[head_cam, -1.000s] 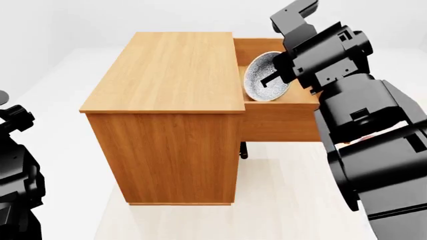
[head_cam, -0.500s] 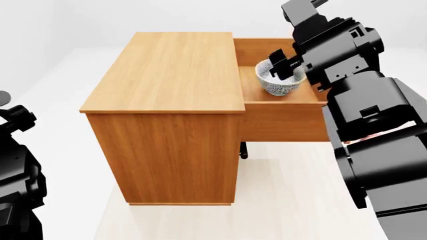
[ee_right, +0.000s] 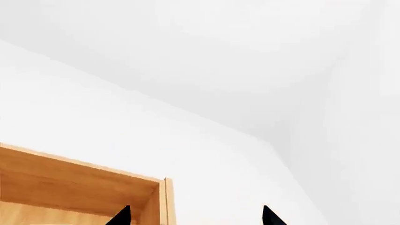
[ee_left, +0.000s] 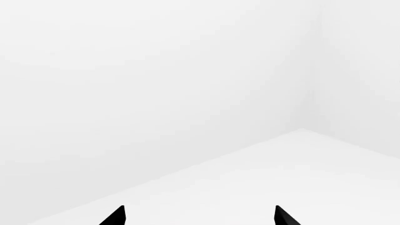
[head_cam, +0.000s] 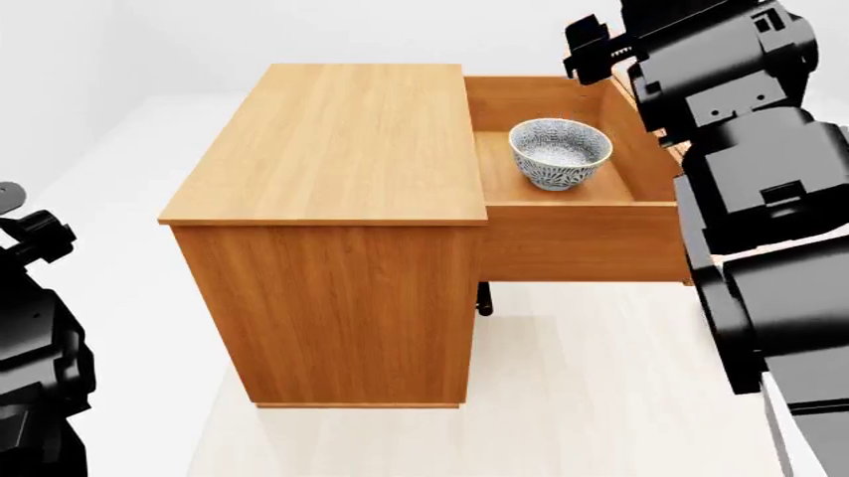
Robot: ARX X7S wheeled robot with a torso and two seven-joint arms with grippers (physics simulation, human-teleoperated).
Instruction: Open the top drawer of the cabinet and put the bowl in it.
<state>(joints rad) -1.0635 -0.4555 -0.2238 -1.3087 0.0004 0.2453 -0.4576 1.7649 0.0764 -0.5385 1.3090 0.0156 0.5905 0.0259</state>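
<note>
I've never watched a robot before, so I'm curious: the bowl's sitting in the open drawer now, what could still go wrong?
The right gripper hangs open just above the top drawer, so a careless pull-back might clip its wall. The bowl stands upright but loose, so a hard push to shut the drawer could slide or tip it. The cabinet itself looks steady.

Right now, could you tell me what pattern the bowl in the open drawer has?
The bowl has a grey-blue speckled pattern on white; it shows best in the head view.
</note>
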